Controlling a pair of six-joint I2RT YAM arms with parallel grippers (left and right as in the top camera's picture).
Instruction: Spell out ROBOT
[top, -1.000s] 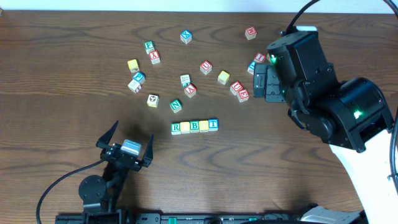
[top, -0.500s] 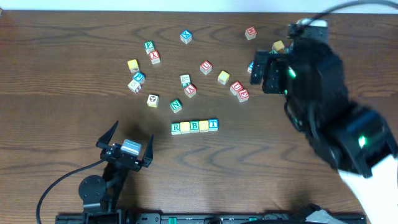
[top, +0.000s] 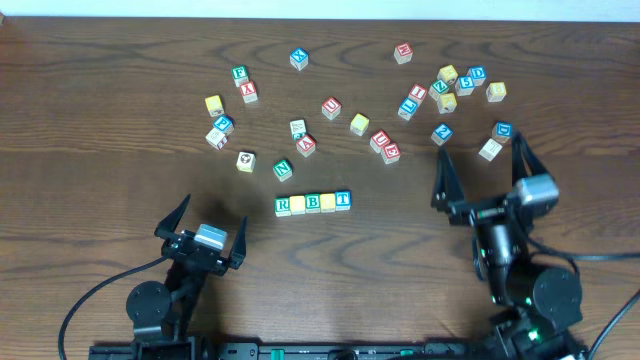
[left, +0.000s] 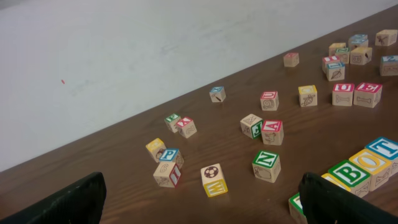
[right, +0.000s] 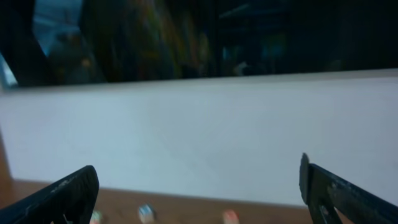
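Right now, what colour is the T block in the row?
Blue; the T block shows clearest in the left wrist view.

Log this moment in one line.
ROBOT row: five cubes in line | left gripper: jaws open, empty | right gripper: jaws open, empty

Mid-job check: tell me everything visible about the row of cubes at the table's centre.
The row of cubes is five wooden letter blocks, side by side and touching, in a nearly straight line on the table. Overhead, left to right: green R cube, first yellow cube, green B cube, second yellow cube, blue T cube. The left wrist view reads B, O, T on the last three. It stands apart from the loose cubes; nothing else touches it.
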